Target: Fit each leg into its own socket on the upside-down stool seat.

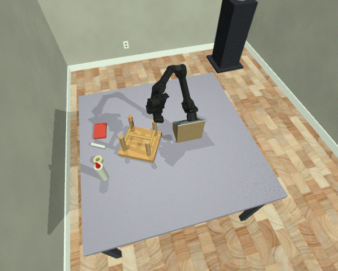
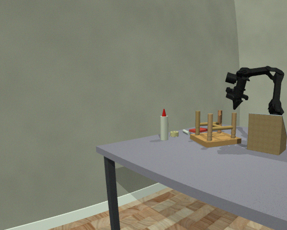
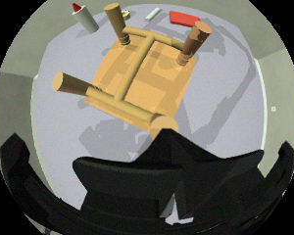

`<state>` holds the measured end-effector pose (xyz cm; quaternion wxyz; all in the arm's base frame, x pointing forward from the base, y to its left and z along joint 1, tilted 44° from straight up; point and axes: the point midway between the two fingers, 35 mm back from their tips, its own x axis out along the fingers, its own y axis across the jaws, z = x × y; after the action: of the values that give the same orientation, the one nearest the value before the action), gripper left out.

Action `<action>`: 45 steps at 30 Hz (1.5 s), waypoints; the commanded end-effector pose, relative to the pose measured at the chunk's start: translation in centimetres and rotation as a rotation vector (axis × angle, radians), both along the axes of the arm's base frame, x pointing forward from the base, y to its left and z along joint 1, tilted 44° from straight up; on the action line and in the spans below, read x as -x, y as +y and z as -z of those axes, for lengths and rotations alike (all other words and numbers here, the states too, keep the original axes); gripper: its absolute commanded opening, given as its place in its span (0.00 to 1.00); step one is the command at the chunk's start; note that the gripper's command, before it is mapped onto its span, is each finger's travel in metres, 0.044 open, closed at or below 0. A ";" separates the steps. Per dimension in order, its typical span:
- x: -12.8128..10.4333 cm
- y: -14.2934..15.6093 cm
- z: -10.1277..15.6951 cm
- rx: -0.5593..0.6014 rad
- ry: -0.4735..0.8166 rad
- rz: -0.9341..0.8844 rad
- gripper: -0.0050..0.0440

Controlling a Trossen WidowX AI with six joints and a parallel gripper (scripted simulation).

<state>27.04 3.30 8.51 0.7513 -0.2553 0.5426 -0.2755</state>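
The wooden seat (image 1: 135, 153) (image 2: 221, 143) (image 3: 159, 90) lies flat, underside up. Four legs stand upright at its corners: one near the glue bottle (image 1: 122, 143) (image 2: 197, 122) (image 3: 117, 22), one near the red block (image 1: 130, 122) (image 2: 219, 117) (image 3: 195, 41), one at the front right (image 1: 148, 148) (image 2: 210, 126) (image 3: 71, 84), and one nearest the arm (image 1: 154, 128) (image 2: 234, 123) (image 3: 164, 124). Their lower ends look down at the seat; small gaps cannot be judged. Rails join them in an H. My gripper (image 1: 158, 120) (image 2: 234, 108) (image 3: 166, 132) is shut and empty, above and beside the nearest leg, apparently clear of it.
A tan wedge-shaped block (image 1: 189, 131) (image 2: 264, 133) stands by the arm's base. A red block (image 1: 99, 130) (image 3: 183, 19), a white stick (image 1: 97, 145) (image 2: 186, 132), a yellow ring (image 1: 101, 158) (image 2: 174, 135) and a white glue bottle (image 1: 102, 173) (image 2: 164, 128) stand or lie beyond the stool.
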 end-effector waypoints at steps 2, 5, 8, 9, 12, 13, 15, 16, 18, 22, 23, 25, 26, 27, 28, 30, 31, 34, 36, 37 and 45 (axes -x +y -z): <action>-0.1 0.6 -0.6 -0.007 -0.010 -0.006 0.10; -0.8 0.3 -0.6 -0.002 -0.006 0.002 0.10; -3.9 0.1 -1.9 -0.004 -0.015 0.027 0.10; -3.9 0.1 -1.9 -0.004 -0.015 0.027 0.10; -6.0 -0.3 -2.8 -0.004 -0.022 0.045 0.10; -7.1 -0.6 -3.2 -0.004 -0.026 0.054 0.10; -8.8 -1.1 -3.9 -0.002 -0.032 0.070 0.10; -9.6 -1.5 -4.3 -0.002 -0.035 0.077 0.10; -11.2 -2.2 -4.9 0.000 -0.041 0.092 0.10; -13.6 -3.7 -6.0 0.005 -0.050 0.117 0.10; -14.5 -4.3 -6.3 0.007 -0.054 0.127 0.10; -15.6 -5.3 -6.8 0.011 -0.059 0.141 0.10; -15.6 -5.3 -6.8 0.011 -0.059 0.141 0.10; -15.6 -5.3 -6.8 0.011 -0.059 0.141 0.10; -15.8 -5.4 -6.9 0.011 -0.060 0.143 0.10; -15.9 -5.5 -6.9 0.012 -0.060 0.143 0.10; -15.9 -5.5 -6.9 0.012 -0.060 0.143 0.10; -15.9 -5.5 -6.9 0.012 -0.060 0.143 0.10; -15.9 -5.5 -6.9 0.012 -0.060 0.143 0.10; -15.9 -5.5 -6.9 0.012 -0.060 0.143 0.10; -15.7 -6.7 -5.7 0.012 -0.060 0.143 0.10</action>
<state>42.97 -2.50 14.93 0.7473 -0.2108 0.5320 -0.3376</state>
